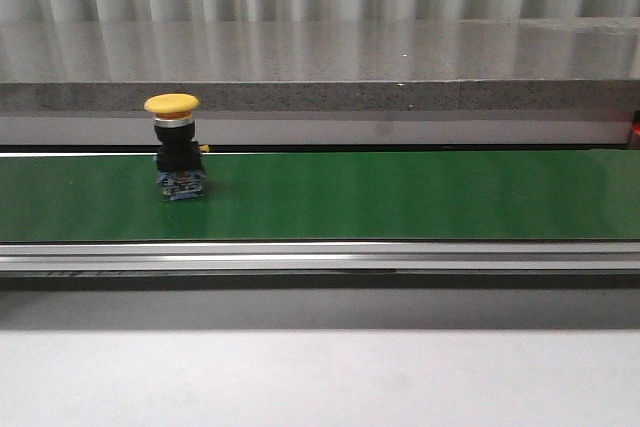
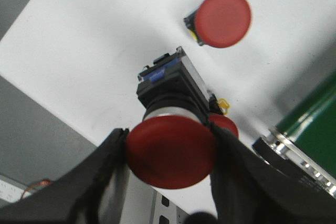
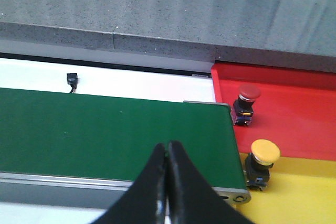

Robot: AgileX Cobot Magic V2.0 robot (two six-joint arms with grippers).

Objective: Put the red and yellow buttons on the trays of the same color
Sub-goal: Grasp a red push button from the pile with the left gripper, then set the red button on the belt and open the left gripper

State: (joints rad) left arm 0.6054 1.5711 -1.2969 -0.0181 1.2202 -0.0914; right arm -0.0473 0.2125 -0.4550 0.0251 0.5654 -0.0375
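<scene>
left fingers [image 2: 170, 182] pinch red button [image 2: 170, 151]; right fingers [image 3: 168, 174] pressed together | yellow button [image 1: 174, 147] midway between belt [image 1: 400, 197] near and far edges, seemingly

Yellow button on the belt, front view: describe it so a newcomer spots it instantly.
Find the green belt running across the middle of the front view. Near its left end stands the yellow button, upright, with a black body under a wide mushroom cap. It is the only object on the belt, and its cap is yellow.
</scene>
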